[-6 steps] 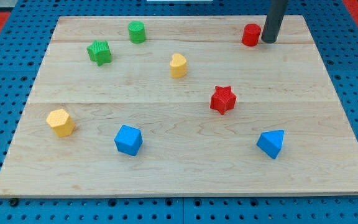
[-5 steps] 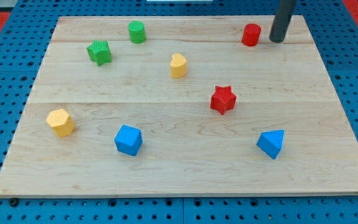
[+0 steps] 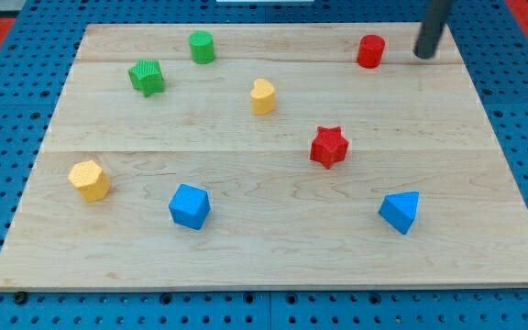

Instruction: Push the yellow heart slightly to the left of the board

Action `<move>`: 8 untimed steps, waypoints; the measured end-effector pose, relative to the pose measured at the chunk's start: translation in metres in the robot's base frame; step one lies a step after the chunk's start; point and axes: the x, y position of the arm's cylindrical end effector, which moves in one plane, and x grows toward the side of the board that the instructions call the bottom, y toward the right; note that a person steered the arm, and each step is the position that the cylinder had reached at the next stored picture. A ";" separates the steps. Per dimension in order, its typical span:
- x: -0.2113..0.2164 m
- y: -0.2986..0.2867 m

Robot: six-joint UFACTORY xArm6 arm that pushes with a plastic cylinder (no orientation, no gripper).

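Contact has not been made: my tip (image 3: 424,55) is seen near the view's top right corner of the desk (image 3: 246,257), just right of the red cylinder (image 3: 369,51) and well apart from the yellow heart (image 3: 262,96), which sits in the upper middle of the board. No fingers are fitted, so nothing is held; only a straight dark rod is carried.

For a clean leftward nudge, the tip should be brought round to the heart's right side, passing clear of the red cylinder and the red star (image 3: 329,147), and the push kept short and level through the block's middle so that it is not spun.

Pale, smooth planks with visible grain are shown, on which the small, matte, hard-looking blocks should slide easily. A green star (image 3: 146,77) and green cylinder (image 3: 202,47) lie further left, so overshoot is to be avoided.
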 end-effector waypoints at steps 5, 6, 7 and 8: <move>0.076 -0.166; 0.077 -0.172; 0.076 -0.174; 0.076 -0.175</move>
